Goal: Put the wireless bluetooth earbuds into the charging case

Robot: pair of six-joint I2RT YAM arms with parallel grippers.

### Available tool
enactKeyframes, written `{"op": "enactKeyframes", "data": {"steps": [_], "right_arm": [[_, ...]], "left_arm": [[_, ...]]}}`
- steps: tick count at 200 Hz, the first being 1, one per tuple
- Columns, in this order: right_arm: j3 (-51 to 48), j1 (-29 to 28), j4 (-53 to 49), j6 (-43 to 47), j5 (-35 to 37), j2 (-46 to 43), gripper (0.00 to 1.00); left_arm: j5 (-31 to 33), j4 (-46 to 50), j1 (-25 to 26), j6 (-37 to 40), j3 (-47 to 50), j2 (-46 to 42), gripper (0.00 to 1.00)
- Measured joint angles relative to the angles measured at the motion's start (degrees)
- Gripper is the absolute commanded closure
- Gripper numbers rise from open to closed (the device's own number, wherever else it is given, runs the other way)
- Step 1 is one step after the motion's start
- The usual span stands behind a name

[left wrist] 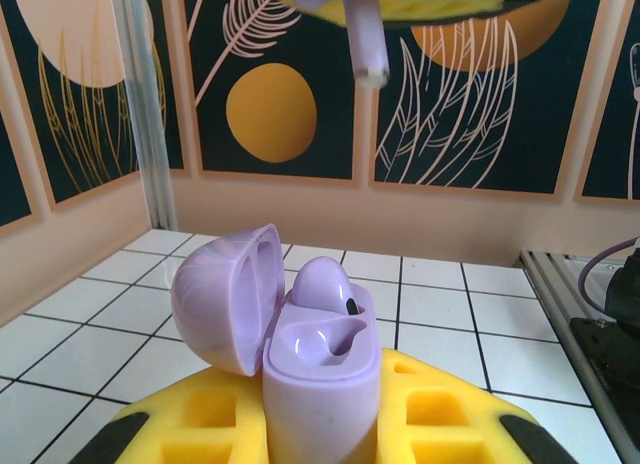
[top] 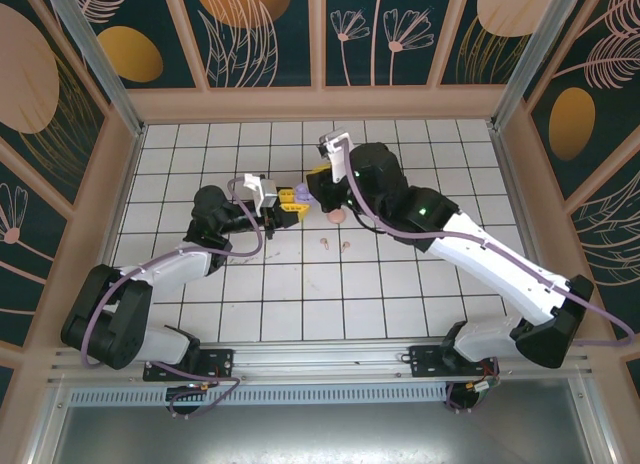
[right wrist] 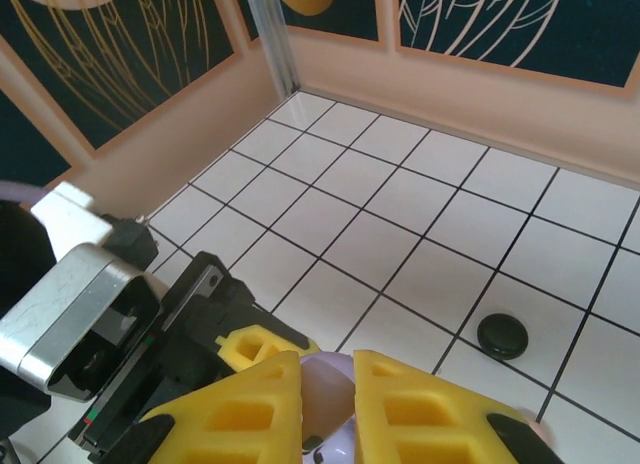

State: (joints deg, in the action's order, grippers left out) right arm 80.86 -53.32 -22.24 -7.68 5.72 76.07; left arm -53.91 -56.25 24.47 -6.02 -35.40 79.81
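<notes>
Standing upright between the yellow fingers (left wrist: 200,429) of the left end effector (left wrist: 320,424), a lilac charging case (left wrist: 320,384) is held firmly, with its lid (left wrist: 225,299) swung open to the left. One lilac earbud (left wrist: 322,282) is seated in the far socket; the near socket is seen empty. Above the case and apart from it, a second lilac earbud (left wrist: 366,44) is pinched stem-down in the right end effector (right wrist: 325,384), whose fingers are closed narrowly on it. Two pale pink earbuds (top: 324,244) are seen lying on the tiled surface (top: 300,284) near the arms. A small black round object (right wrist: 502,334) is seen on a tile farther off.
</notes>
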Motion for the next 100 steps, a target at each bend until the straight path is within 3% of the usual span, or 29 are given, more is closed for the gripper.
{"op": "enactKeyframes", "data": {"steps": [100], "right_arm": [[0.02, -2.67, -2.19, 1.42, 3.78, 3.58, 0.84]], "left_arm": [[-0.31, 0.92, 0.09, 0.02, -0.72, -0.02, 1.0]]}}
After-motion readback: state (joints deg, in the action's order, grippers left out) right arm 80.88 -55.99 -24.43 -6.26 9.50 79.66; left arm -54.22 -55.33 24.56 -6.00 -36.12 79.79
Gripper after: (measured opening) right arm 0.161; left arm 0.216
